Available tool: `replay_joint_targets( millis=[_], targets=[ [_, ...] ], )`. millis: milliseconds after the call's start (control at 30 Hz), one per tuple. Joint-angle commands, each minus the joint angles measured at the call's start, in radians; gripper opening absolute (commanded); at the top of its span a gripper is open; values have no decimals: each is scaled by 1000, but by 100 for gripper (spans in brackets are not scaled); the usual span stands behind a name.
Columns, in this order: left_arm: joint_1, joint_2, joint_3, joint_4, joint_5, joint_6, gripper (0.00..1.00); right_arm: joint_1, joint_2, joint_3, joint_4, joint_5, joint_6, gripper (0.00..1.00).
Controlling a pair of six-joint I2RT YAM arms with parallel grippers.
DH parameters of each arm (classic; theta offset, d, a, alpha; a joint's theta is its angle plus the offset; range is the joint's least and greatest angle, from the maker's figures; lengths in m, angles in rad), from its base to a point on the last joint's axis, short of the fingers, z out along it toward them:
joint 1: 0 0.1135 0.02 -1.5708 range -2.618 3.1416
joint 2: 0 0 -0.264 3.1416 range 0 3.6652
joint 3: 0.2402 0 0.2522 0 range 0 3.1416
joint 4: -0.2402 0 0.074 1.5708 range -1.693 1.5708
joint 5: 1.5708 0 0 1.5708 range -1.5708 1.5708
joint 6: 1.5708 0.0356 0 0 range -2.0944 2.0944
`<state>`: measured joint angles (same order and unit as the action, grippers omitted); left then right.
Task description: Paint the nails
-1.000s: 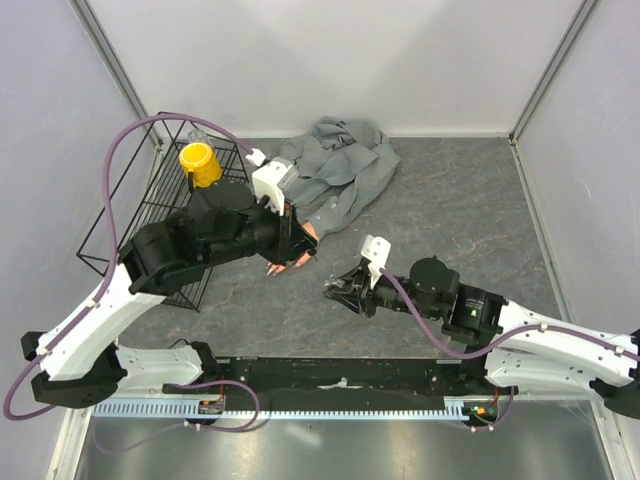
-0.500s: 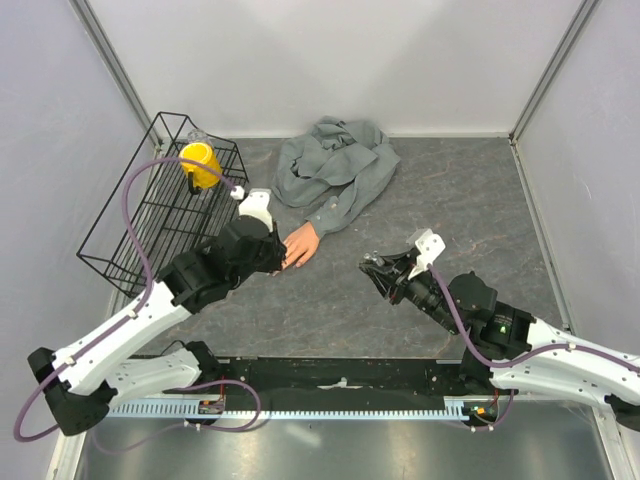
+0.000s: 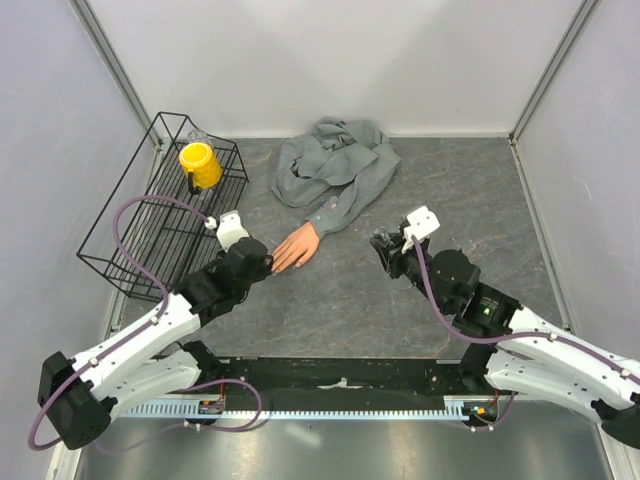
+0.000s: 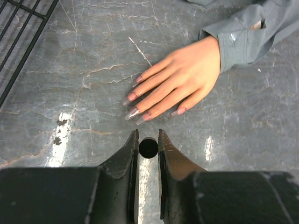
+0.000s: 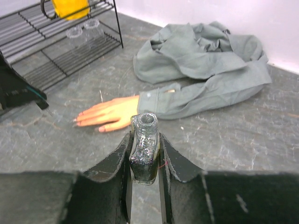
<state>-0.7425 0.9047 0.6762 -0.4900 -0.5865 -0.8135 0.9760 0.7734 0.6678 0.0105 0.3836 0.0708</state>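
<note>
Right tool [image 5: 145, 140], I saw, gripped a glittery glass polish bottle [image 5: 144, 156] — left tool [image 4: 148, 137] pinched a small black round piece [image 4: 148, 148] near the pinkish nails [image 4: 132, 96] of the peach mannequin hand [image 4: 184, 77].

Mannequin hand [image 3: 297, 246] on table [image 3: 450, 190], shirt [image 3: 335, 165] behind it, rack [image 3: 150, 215] at left.

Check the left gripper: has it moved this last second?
Yes. The left gripper has pulled back toward its base, down-left in the top view: it covered the hand, which has stayed put, and now sits just short of the nails.
</note>
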Motion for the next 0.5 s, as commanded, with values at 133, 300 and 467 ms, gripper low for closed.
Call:
replay_joint_targets(
  millis=[133,300,467],
  targets=[
    [5,97,-33,175,-62,-85,2,-120,35,52,66,-176,10,0],
    [5,151,-35,209,-62,-73,2,-157,17,38,78,-209,18,0],
    [5,187,-27,205,-68,-84,2,-169,18,38,78,-227,23,0]
  ],
)
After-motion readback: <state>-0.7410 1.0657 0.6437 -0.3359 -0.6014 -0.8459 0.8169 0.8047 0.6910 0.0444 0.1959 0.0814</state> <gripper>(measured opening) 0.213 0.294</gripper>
